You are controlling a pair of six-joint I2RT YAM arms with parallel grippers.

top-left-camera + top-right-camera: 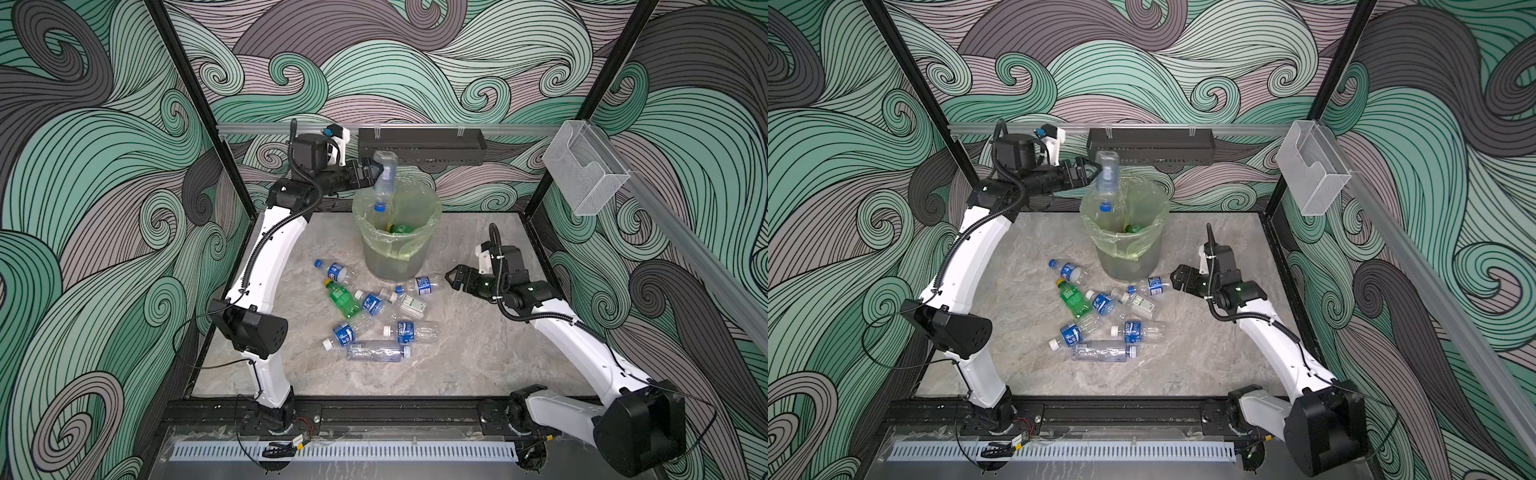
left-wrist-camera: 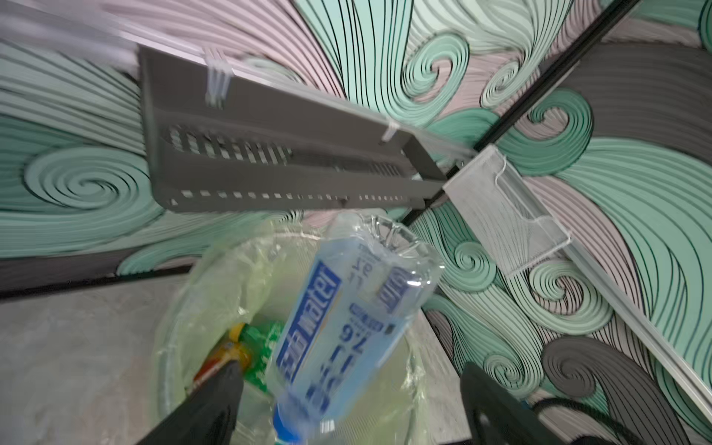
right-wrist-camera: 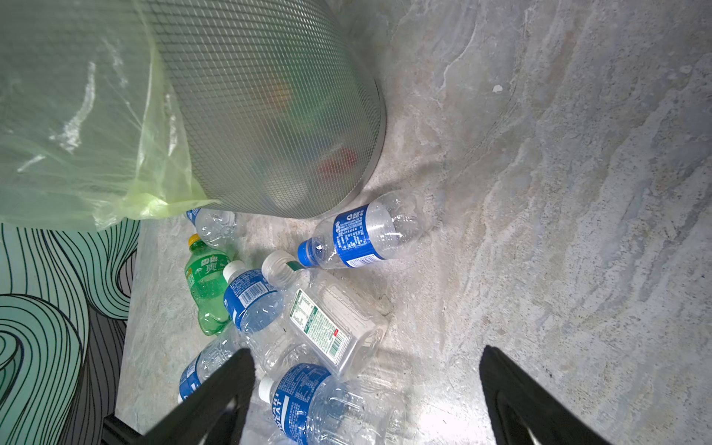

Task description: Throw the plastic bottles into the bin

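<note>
Over the bin (image 1: pixel 397 259) mouth: left tool (image 1: pixel 1092 171) has its jaws spread, neither finger touching the blue-label bottle (image 1: pixel 384 183) between them. Bottle is cap-down, motion-blurred, cap about level with the rim. Reads as free fall to me. Tool sits high beside the rim, presumably because the bin is far taller than any bottle and a drop needs clearance. One green bottle (image 1: pixel 401 228) lies inside.

Other side: right tool (image 1: pixel 452 280) is wide apart, empty, low over the tabletop (image 1: pixel 478 345), aimed at a clear bottle (image 1: pixel 419 286) lying just beside the bin base. Looks staged for the next pick.

Remaining bottles (image 1: pixel 374 316) lie on their sides in a loose pile near the bin, some touching.

Materials: thin clear ribbed plastic, dented, looks light. One flat-sided bottle (image 3: pixel 331 327), one long unlabelled bottle (image 1: pixel 376 350). Round ones may roll if nudged. Bin wall is translucent grey with a fine grid texture. Bag liner (image 1: pixel 374 235) is crinkly yellow-green, folded over the rim. Tabletop is matte, stone-patterned.
</note>
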